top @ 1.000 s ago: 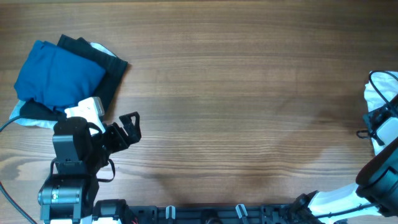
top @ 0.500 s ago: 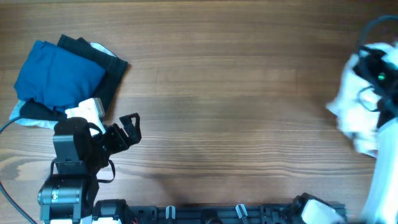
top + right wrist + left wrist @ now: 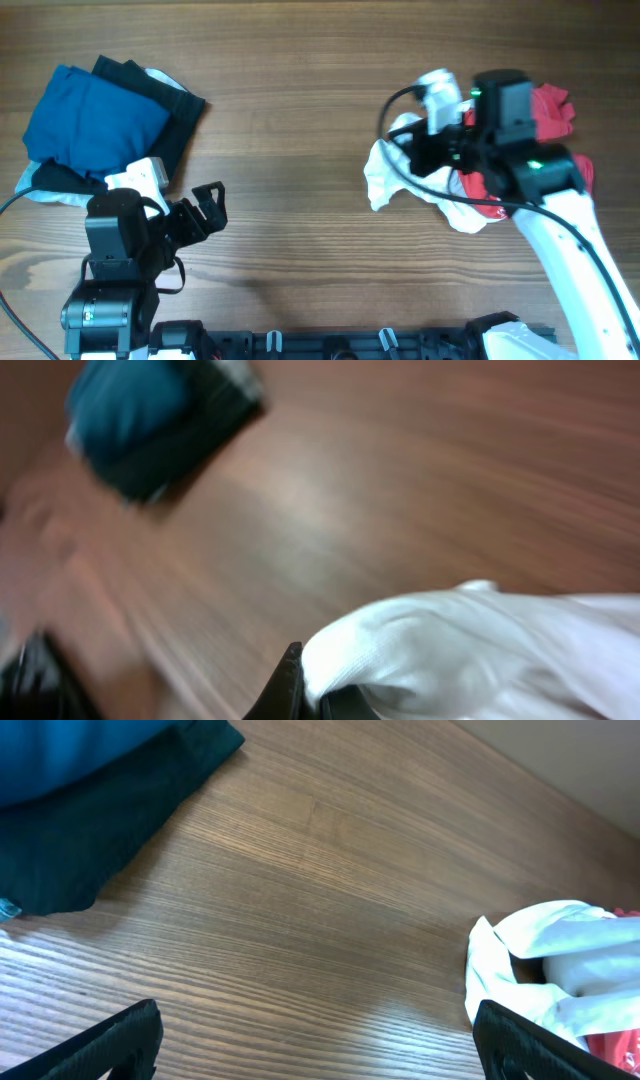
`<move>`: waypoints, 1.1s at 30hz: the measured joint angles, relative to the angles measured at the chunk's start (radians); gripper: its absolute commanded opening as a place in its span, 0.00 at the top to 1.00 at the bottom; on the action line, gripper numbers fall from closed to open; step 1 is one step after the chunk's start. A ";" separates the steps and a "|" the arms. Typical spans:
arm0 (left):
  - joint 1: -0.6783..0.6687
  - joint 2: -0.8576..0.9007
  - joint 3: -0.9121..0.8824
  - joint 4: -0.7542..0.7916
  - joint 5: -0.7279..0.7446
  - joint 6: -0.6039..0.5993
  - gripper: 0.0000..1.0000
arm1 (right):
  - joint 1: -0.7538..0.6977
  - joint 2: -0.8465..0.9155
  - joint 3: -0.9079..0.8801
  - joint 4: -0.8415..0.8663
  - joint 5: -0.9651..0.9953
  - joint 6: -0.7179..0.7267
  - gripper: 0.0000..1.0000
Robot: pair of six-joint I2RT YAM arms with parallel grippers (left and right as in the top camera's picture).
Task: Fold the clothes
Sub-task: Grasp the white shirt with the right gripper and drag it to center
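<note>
Fetching seems the step in hand: the right gripper (image 3: pixel 315 695), pinched shut on a white garment (image 3: pixel 385 180), holds it right of centre over the table (image 3: pixel 300 250), a red garment (image 3: pixel 550 110) bunched alongside. A second ago that arm was at the right edge. Next comes spreading the cloth flat. The left gripper (image 3: pixel 208 205) waits wide open near the blue garment (image 3: pixel 90 120).

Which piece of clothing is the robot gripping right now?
The crumpled white fabric garment, pinched in the shut right gripper; the folded blue garment and black garment lie stacked, untouched.
</note>
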 measured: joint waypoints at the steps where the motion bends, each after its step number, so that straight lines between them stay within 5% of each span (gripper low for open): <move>1: 0.000 0.000 0.000 0.000 0.000 0.000 0.00 | 0.024 0.027 0.000 0.001 -0.018 -0.041 0.64; 3: 0.000 0.000 0.000 0.000 0.000 0.000 0.00 | 0.043 0.056 0.000 0.003 -0.012 -0.064 0.60; 5: 0.000 0.000 0.000 0.000 0.000 0.000 0.00 | 0.050 0.091 0.000 0.018 0.127 -0.013 0.36; 6: 0.000 0.000 0.000 0.000 0.000 0.000 0.00 | 0.045 0.092 0.000 0.021 0.244 0.048 0.35; 11: 0.000 0.000 0.000 0.000 0.000 0.000 0.00 | -0.072 0.092 0.000 0.042 0.647 0.309 0.44; 24: 0.000 0.000 0.000 0.000 0.000 0.000 0.00 | -0.164 0.362 -0.003 -0.036 0.707 0.330 0.38; 25: 0.000 0.000 0.000 0.000 0.000 0.000 0.00 | -0.164 0.397 -0.003 -0.031 0.711 0.340 0.40; 26: 0.000 0.000 0.000 0.000 0.000 0.000 0.00 | -0.164 0.429 -0.003 -0.026 0.718 0.350 0.55; 27: 0.000 0.000 0.000 0.000 0.000 0.000 0.00 | -0.164 0.456 -0.004 -0.023 0.727 0.363 0.91; 33: 0.000 0.000 0.000 0.000 0.000 0.000 0.00 | -0.208 0.497 -0.007 -0.069 0.770 0.479 0.96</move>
